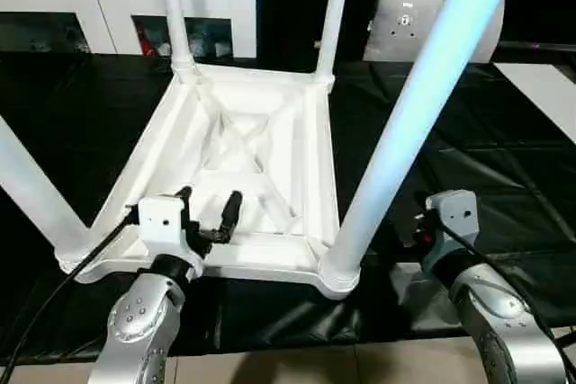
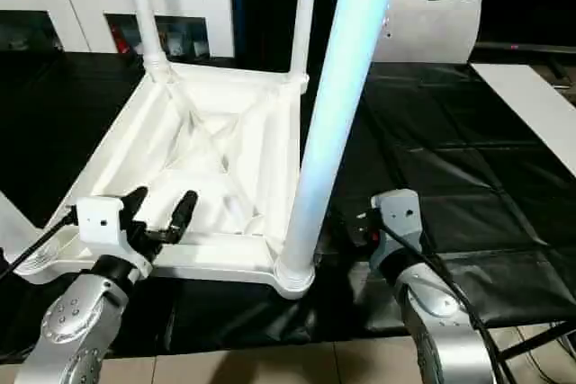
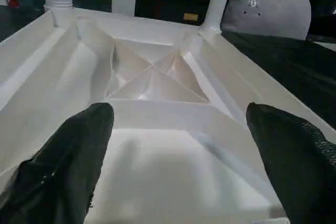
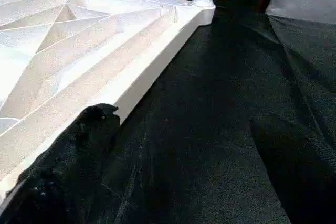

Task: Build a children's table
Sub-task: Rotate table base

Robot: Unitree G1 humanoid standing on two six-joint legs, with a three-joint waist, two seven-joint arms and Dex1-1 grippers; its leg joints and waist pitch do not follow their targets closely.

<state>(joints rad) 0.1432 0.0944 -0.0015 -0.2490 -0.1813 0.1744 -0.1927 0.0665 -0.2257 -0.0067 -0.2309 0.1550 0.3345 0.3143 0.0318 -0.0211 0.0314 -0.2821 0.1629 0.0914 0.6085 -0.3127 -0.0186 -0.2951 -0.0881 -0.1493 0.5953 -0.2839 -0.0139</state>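
The white tabletop point(image 1: 243, 146) lies upside down on the black surface, its ribbed underside facing up. Four white legs stand in its corner sockets: far left point(image 1: 173, 15), far right point(image 1: 333, 15), near right point(image 1: 414, 105) and near left point(image 1: 31, 191). My left gripper point(image 1: 209, 197) hovers open just over the tabletop's near rim, fingers point(image 3: 79, 150) spread with nothing between them. My right gripper point(image 4: 184, 124) sits low over the black surface, just right of the near right leg and beside the tabletop's side rim point(image 4: 136, 85). It is open and empty.
A black sheet point(image 1: 504, 159) covers the work surface. Behind it stand a white glass-door cabinet point(image 1: 54, 15) at the back left and a grey cushion point(image 1: 405, 20) at the back right. A white board point(image 1: 549, 87) lies far right. Tiled floor point(image 1: 315, 361) shows below the near edge.
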